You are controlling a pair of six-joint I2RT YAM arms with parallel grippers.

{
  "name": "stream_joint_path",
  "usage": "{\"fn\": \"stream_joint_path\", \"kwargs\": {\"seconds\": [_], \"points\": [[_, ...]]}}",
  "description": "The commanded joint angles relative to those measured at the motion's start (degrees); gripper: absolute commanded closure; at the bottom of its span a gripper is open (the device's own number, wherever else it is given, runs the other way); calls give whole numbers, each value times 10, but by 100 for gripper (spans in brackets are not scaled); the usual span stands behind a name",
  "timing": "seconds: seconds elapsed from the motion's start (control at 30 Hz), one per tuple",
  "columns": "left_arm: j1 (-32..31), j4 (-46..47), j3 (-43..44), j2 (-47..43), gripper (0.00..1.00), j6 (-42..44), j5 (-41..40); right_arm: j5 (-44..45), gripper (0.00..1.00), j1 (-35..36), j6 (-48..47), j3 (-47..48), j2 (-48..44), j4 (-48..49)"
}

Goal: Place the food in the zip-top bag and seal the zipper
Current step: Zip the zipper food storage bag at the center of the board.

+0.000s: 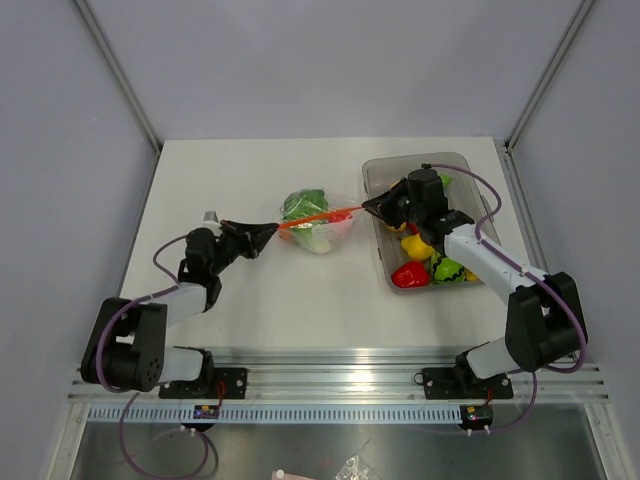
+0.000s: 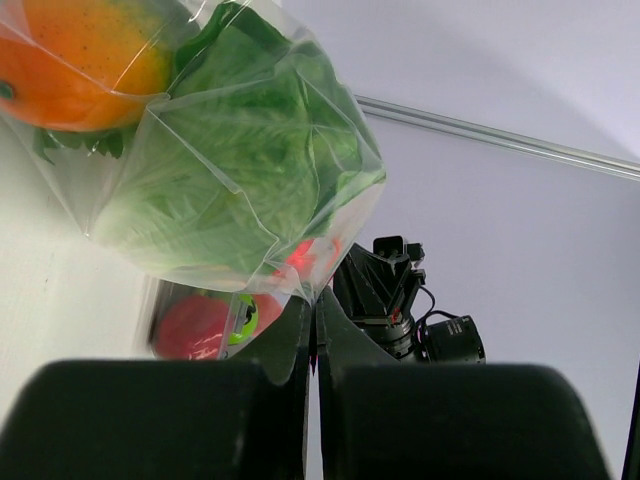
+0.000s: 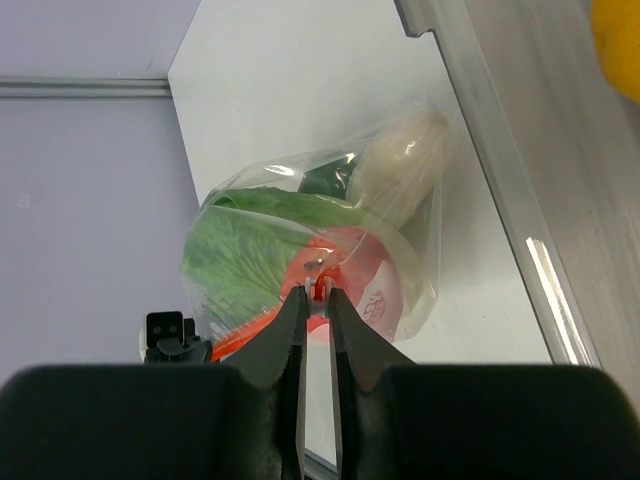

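Overhead view of a white surface (image 1: 220,180). Near its middle, the zip-top bag (image 1: 308,222) is stretched between my two arms. It holds a leafy green piece, a white piece and something red. The left pincer (image 1: 268,233) is pressed together on the bag's left corner. The right pincer (image 1: 373,206) pinches the opposite end of the red-orange zipper (image 1: 322,215). I cannot tell whether the bag's belly rests on the surface. More food (image 1: 411,274) lies in a grey tub (image 1: 410,160) by the right edge.

I judge the bag thin, limp and slippery, and light even when loaded. Its film looks apt to crumple or slide out of a grip. The zipper strip is the one stiffer part, so I would take hold at its ends and pull it taut.
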Motion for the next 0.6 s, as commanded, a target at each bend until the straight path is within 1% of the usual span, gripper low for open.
{"fn": "stream_joint_path", "kwargs": {"seconds": [0.0,0.1,0.2,0.4,0.5,0.57], "points": [[44,-10,-7,-23,100,22,0,44,100,-9,-19,25,-7,-5],[61,-15,-9,-29,100,24,9,53,100,-10,-19,26,-15,-8],[69,-39,1,-38,100,37,15,57,100,-10,-19,27,-24,-15],[75,-57,23,-46,100,52,19,56,100,-9,-21,28,-32,-4],[75,-66,58,-37,100,66,40,30,100,-10,-18,34,-9,20],[75,-94,83,-28,100,90,55,7,100,-9,-18,47,18,35]]}}
